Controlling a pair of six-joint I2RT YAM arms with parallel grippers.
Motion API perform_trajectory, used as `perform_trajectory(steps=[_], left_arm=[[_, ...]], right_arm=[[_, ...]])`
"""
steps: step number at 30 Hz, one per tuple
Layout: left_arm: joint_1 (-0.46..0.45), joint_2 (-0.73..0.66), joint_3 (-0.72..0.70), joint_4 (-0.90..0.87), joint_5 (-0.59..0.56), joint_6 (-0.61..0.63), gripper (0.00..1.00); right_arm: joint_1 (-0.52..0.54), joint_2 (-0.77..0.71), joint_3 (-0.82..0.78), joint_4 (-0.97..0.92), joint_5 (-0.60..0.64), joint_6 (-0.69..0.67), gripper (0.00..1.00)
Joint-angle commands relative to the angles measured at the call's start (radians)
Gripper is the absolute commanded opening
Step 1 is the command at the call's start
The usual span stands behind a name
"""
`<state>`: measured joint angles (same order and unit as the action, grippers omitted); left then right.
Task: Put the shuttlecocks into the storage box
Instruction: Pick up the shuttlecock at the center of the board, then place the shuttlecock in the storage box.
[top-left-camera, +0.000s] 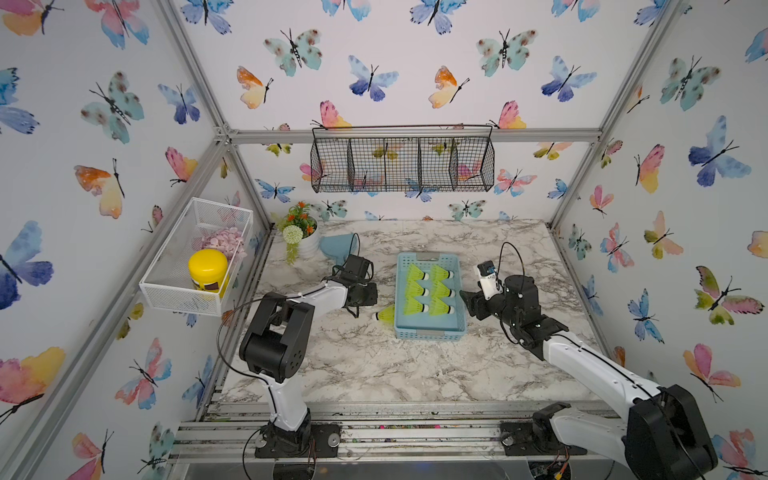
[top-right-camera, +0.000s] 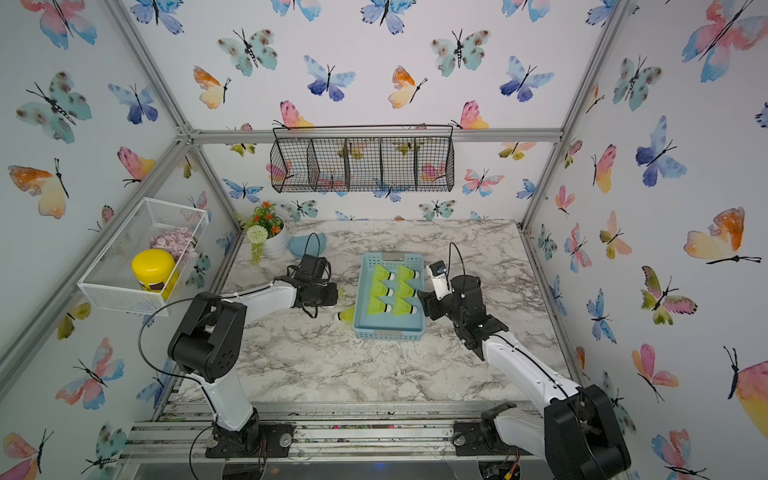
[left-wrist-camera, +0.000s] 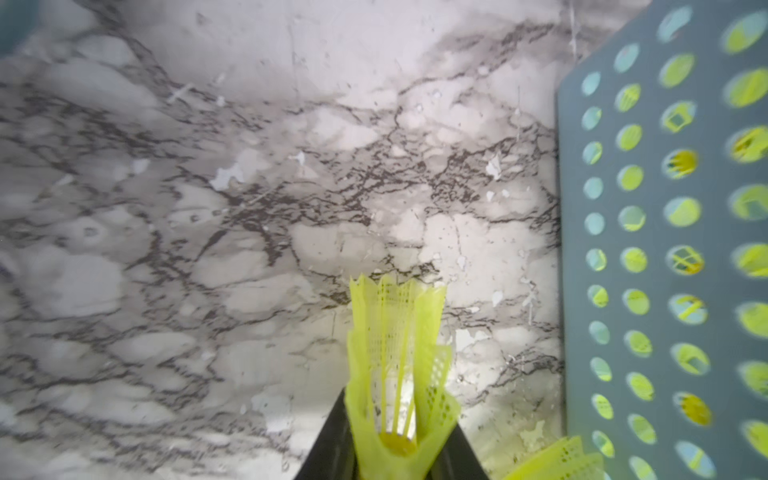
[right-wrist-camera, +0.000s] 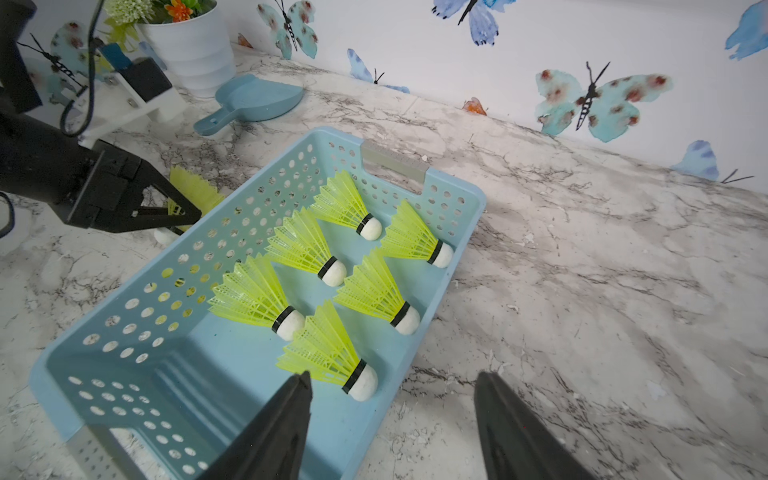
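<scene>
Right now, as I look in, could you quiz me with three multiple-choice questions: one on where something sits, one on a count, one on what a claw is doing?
1. The blue scoop lies: A) in the black wire basket; B) on the table by the flower pot; C) in the white wire basket.
2. How many shuttlecocks lie inside the storage box? A) four; B) eight; C) six.
3. The right claw is: A) open and empty; B) clamped on a shuttlecock; C) gripping the box rim.
Key: B, it lies on marble beside the pot; C, two rows of three; A, jaws apart, nothing between.
</scene>
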<state>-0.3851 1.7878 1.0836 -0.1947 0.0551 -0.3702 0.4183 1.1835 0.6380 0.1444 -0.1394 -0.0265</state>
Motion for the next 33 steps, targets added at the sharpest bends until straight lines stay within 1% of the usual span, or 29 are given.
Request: perform_trajectory(steps=[1,7,14,17,23,33], left_arm=[[0.008,-0.123,-0.006,0.035,0.017,-0.106,0.27],[0.008,-0.279,-0.041,0.104,0.098,-0.229,0.28],[-0.001,-0.401,-0.116,0.223,0.185,-0.432,0.29],[-0.018,-0.434,-0.147,0.273,0.192,-0.496,0.29],[-0.055,-0.47,-0.188,0.355,0.181,-0.559,0.29],[-0.078,-0.482,-0.215,0.427,0.181,-0.577,0.31]], right_arm=[[-0.003,0.03,0.034,-0.001,-0.097,0.015,0.68],[0.019,0.103,0.086,0.037,-0.225,0.065,0.65],[0.104,0.19,0.171,0.08,-0.294,0.117,0.62],[0.147,0.231,0.215,0.092,-0.317,0.139,0.61],[0.205,0.324,0.323,0.084,-0.38,0.208,0.59],[0.255,0.444,0.456,0.09,-0.485,0.319,0.57]])
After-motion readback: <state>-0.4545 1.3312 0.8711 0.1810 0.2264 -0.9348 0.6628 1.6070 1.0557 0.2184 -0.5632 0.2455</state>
